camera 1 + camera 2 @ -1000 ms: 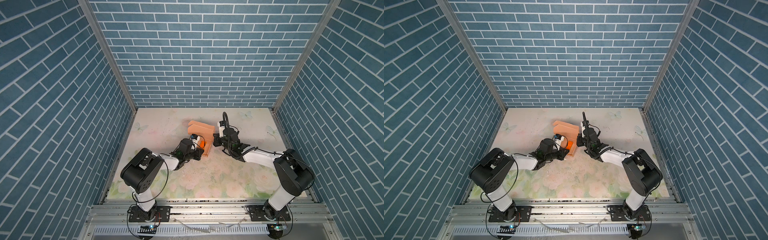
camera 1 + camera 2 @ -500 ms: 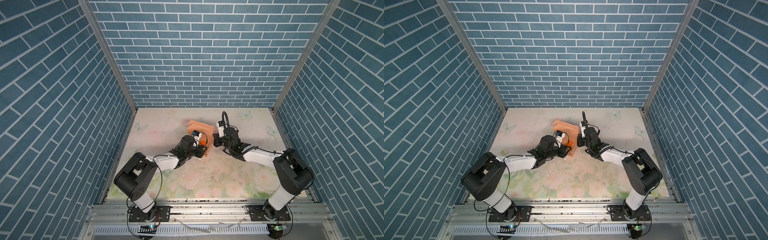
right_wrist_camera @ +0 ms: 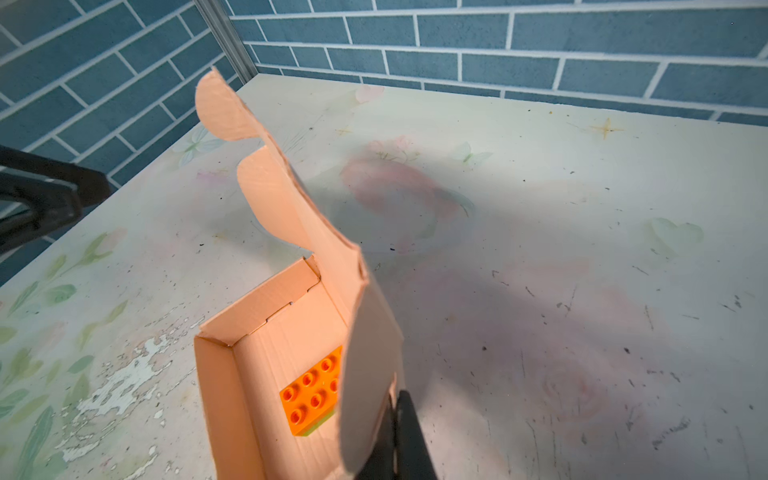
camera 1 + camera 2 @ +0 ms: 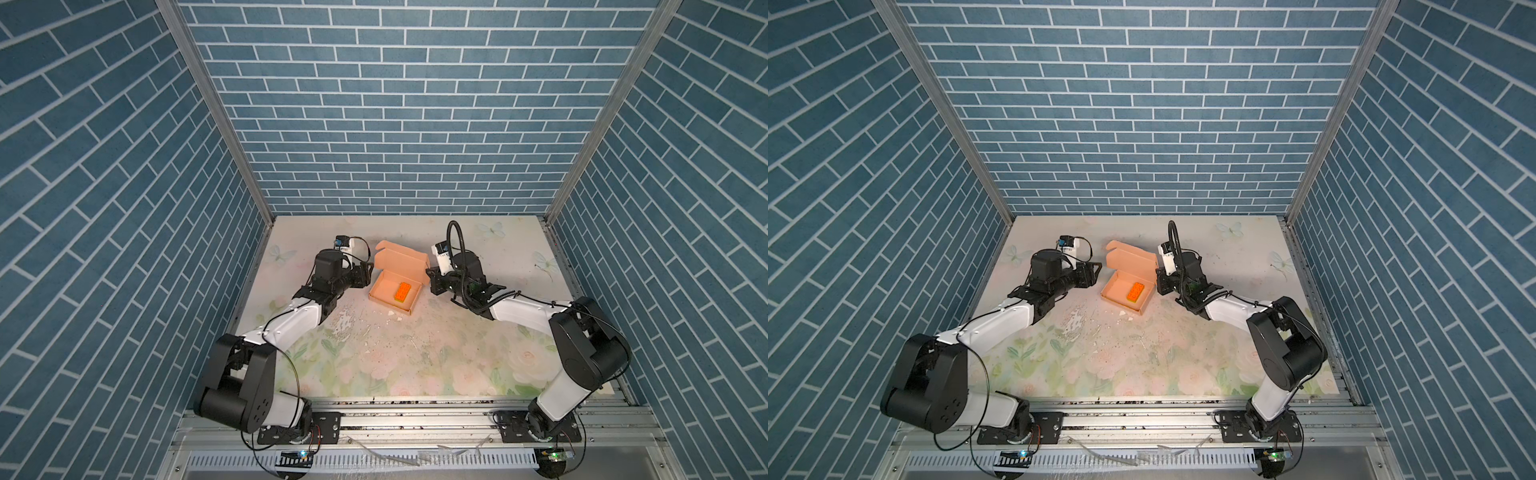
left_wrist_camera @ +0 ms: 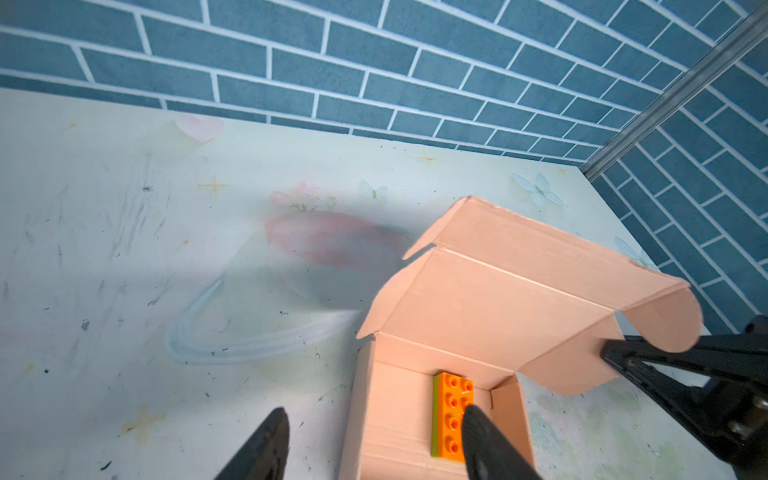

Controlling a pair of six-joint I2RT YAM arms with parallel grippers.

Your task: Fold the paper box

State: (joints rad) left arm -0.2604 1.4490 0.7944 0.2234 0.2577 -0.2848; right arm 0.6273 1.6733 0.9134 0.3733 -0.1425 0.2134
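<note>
Toward the back of the floral table (image 4: 415, 357), between the two arms: the paper box (image 4: 384, 288). Base tray is formed, all four walls up, sitting flat on the table. Lid (image 4: 401, 262) stands open off the far wall, front flap creased, rounded left side flap free. Both top views agree.

Inside the tray: orange brick (image 4: 401, 291), flat on the floor, studs up. The right wrist view shows a green layer under the orange brick (image 3: 311, 395).

Left gripper (image 4: 369, 275): raised, just beside the tray's left wall, with a small gap visible in both top views. Fingers (image 5: 270, 444) are spread apart and nothing is pinched between them. In the left wrist view the near wall lines up between the two tips, and one tip overlaps the brick in that view only.

Right gripper (image 4: 429, 273): at the box's right side, fingers together, clamped on the lid's right side flap (image 5: 577, 365). The right wrist view shows cardboard directly against the closed fingertips (image 3: 405, 440). The left wrist view shows the same pinch from across the box.

Table surface: print peeled in a patch (image 4: 343, 324) in front of the box. Small white scraps (image 4: 397, 319) lie just off the tray's near edge.
</note>
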